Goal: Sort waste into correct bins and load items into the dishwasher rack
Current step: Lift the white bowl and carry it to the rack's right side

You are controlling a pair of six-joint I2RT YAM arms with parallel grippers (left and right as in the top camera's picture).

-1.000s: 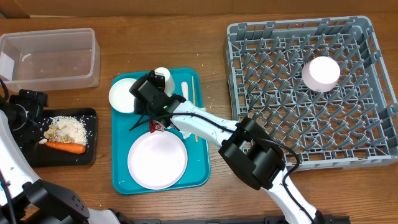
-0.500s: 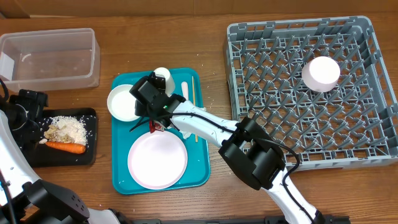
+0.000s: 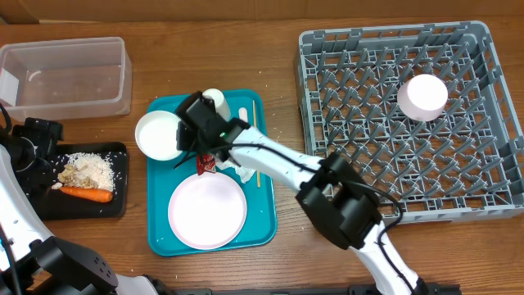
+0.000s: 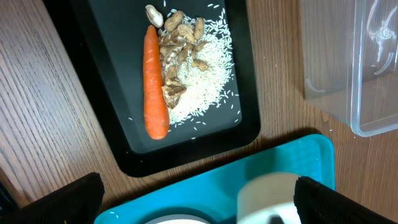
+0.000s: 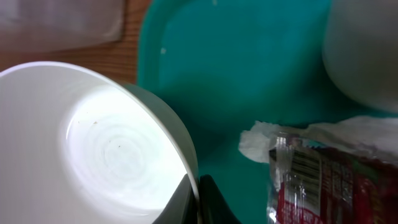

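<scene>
**Right end effector clamped on bowl rim, rack well off to the right**

Overhead: the right end effector point(image 3: 185, 141) is clenched on the rim of a small round white bowl point(image 3: 157, 135). The bowl sits mouth-up and overhangs the left edge of the teal plastic serving tray point(image 3: 264, 221). The large grey lattice dishwasher rack point(image 3: 307, 98) lies well apart to the bowl's right, beyond the tray, with another white bowl point(image 3: 422, 96) among its pegs. A round bowl has no long axis to align. The carry likely runs rightwards, past the small white cup point(image 3: 214, 100) and the round white-pink plate point(image 3: 207, 211).

Left wrist: the left end effector point(image 4: 199, 186) stands spread wide and empty. Before it is the shallow black tray point(image 4: 112, 124), holding an orange carrot point(image 4: 155, 84) and whitish rice point(image 4: 202, 74), with the clear plastic tub point(image 4: 348, 62) beside. This arm is farther from the rack.

Right wrist: a dark finger presses the bowl's wall at the rim. A crumpled white napkin point(image 5: 261, 140) and a red shiny wrapper point(image 5: 305, 180) lie just beside on the tray.
</scene>
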